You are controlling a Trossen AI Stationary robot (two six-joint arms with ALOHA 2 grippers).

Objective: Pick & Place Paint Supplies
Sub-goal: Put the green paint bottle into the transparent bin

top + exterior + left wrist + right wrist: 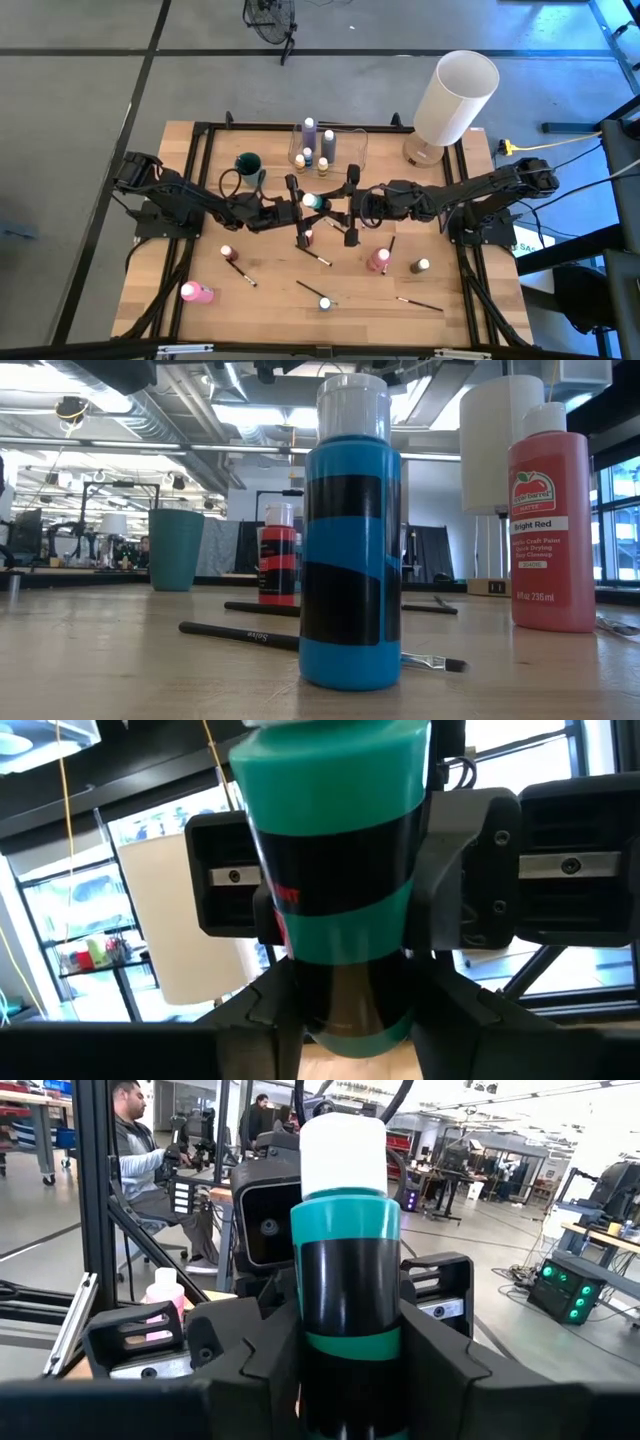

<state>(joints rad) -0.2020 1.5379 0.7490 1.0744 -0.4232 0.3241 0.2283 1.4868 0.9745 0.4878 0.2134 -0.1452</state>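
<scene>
High view: both arms reach inward over the wooden bench, meeting at mid-bench. The left hand and right hand both grasp one teal paint bottle, held upright between them. Other bottles and paintbrushes lie scattered across the bench; a workshop lies beyond.

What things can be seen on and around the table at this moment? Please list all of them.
teal bottle: one, pale cap, table centre, between both grippers
loose bottles: about six, pink, red, blue, greyish, standing or lying below the grippers in the high view
paintbrushes: about five, dark, scattered among them
clear container: one, far centre
small bottles: five, inside the container
teal cup: one, beside the container
white cylinder: one, table corner
left gripper, right gripper: dark, both gripping the teal bottle
</scene>
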